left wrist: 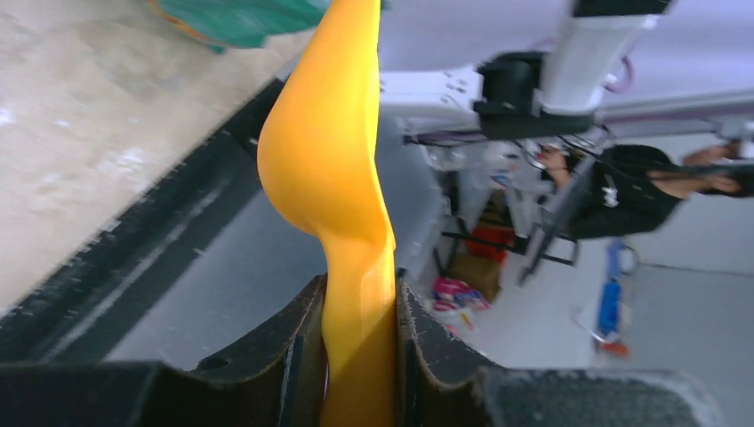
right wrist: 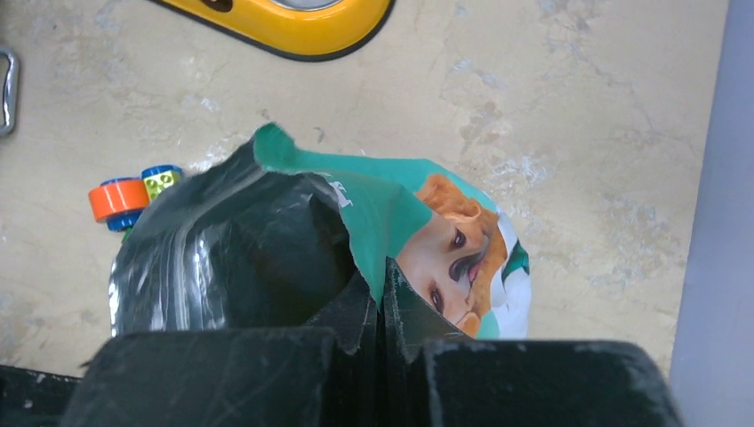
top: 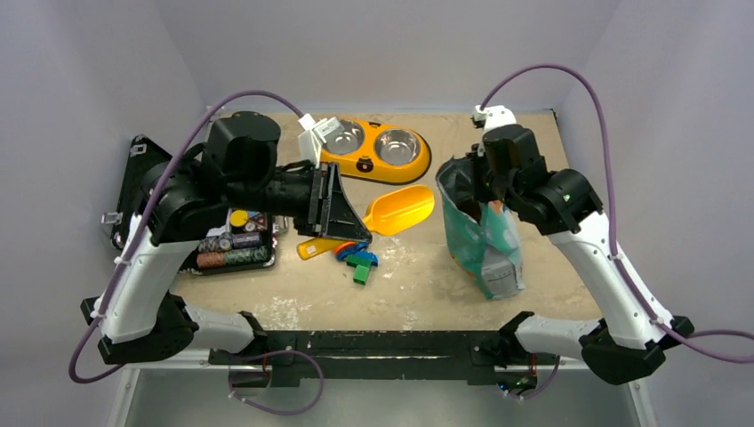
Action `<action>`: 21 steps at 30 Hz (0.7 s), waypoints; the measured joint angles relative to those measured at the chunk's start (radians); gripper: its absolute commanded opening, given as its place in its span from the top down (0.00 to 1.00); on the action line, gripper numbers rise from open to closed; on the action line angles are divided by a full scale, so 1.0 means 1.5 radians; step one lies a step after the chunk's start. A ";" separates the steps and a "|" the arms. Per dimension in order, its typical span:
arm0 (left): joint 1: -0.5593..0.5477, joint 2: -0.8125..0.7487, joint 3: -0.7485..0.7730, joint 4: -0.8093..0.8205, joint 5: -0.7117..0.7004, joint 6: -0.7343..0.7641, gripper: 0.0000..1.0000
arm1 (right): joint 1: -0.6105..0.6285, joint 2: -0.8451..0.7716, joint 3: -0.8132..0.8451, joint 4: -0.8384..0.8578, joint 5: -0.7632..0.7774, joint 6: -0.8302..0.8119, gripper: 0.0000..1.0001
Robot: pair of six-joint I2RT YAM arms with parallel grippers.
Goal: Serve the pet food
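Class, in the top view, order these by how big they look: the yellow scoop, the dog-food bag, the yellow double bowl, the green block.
Largest to smallest:
1. dog-food bag
2. double bowl
3. scoop, handle partly hidden
4. green block

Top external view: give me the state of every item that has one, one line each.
Left gripper, shut on the scoop's handle.
Scoop, gripped by its handle, empty.
Right gripper, shut on the bag's rim.
Bag, upright, top open, inside too dark to see.
Feeder, both steel bowls empty.
Toy blocks, loose on the table, not held.
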 measured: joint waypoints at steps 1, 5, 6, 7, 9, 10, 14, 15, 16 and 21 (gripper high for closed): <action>0.000 0.000 0.015 -0.002 0.021 -0.014 1.00 | 0.021 0.007 0.003 0.001 0.007 -0.006 1.00; 0.000 0.031 0.049 -0.024 0.081 -0.079 1.00 | 0.065 0.023 0.008 0.007 0.013 -0.012 1.00; 0.001 0.039 0.045 -0.023 0.084 -0.093 1.00 | 0.067 0.024 0.008 0.010 0.013 -0.012 1.00; 0.001 0.049 0.031 -0.014 0.089 -0.113 1.00 | 0.067 0.023 0.006 0.014 0.011 -0.012 1.00; 0.003 0.070 -0.014 0.010 0.097 -0.154 1.00 | 0.067 0.014 -0.005 0.026 0.008 -0.012 1.00; 0.004 0.079 -0.032 0.018 0.099 -0.171 1.00 | 0.067 0.008 -0.011 0.031 0.007 -0.012 1.00; 0.009 0.116 -0.082 0.047 0.095 -0.224 1.00 | 0.068 -0.026 -0.041 0.050 0.003 -0.018 1.00; 0.009 0.119 -0.084 0.047 0.089 -0.227 1.00 | 0.068 -0.033 -0.046 0.052 0.002 -0.020 1.00; 0.009 0.119 -0.085 0.047 0.083 -0.231 1.00 | 0.068 -0.040 -0.051 0.055 0.001 -0.023 1.00; 0.012 0.097 -0.084 0.056 0.066 -0.220 1.00 | 0.068 -0.055 -0.064 0.063 0.001 -0.041 1.00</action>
